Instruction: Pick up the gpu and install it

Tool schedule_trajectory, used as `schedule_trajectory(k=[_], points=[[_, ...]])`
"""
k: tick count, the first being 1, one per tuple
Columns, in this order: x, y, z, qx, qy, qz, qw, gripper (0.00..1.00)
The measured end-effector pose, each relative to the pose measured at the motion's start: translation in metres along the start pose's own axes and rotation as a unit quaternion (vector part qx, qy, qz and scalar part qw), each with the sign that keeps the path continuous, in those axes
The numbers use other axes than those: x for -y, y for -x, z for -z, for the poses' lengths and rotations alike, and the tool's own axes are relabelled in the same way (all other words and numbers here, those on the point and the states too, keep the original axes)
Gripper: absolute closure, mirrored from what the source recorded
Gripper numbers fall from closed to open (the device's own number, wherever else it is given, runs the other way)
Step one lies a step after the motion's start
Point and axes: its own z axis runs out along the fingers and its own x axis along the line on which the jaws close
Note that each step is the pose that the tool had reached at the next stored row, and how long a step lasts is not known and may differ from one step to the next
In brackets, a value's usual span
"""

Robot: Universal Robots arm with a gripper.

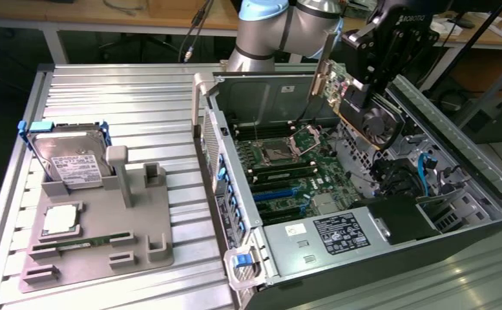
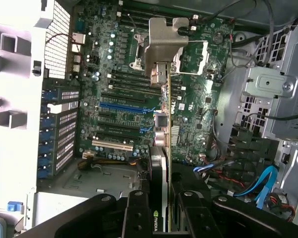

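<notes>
- Exterior view: your gripper has the gpu between its fingers, at about two o'clock in the scene.
- The card hangs tilted over the open case, with its fan facing roughly five o'clock.
- Its silver bracket sits at the card's ten o'clock end, near the case's rear wall.
- The motherboard lies under the card, toward seven o'clock from it, and the card is not seated in any slot.
- Wrist view: you look along the gpu edge-on, with a black finger at each face and the gripper partly open across it.
- Past the card's edge you see the motherboard and its blue slot, which is clear of the card.
- Exterior view again: at nine o'clock from the case, a grey stand rests on the table.
- The hard drive stands upright at the stand's eleven o'clock corner.
- A memory stick stands on its long edge toward its seven o'clock side.
</notes>
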Motion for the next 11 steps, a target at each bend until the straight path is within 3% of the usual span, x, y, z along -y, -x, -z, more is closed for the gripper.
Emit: schedule_trajectory(k=[1,2,3,4,5,6,9,11], points=[[0.0,0.0,0.0,0.0014,0.0093,0.0,1.0,0.73],[-0.0001,0.0001,-0.0001,0.0038,0.0261,-0.001,0.9997,0.73],[0.0,0.0,0.0,0.0049,0.0338,-0.002,0.9994,0.73],[0.0,0.0,-0.0001,0.0055,0.0383,-0.002,0.9993,0.73],[-0.0001,0.0,-0.0001,0.0056,0.0385,-0.002,0.9992,0.73],[0.0001,0.0,-0.0001,0.0059,0.0409,-0.002,0.9991,0.73],[0.0002,0.0,-0.0002,0.0086,0.0613,-0.003,0.9981,0.73],[0.0001,0.0,-0.0002,0.0089,0.0631,-0.003,0.998,0.73]])
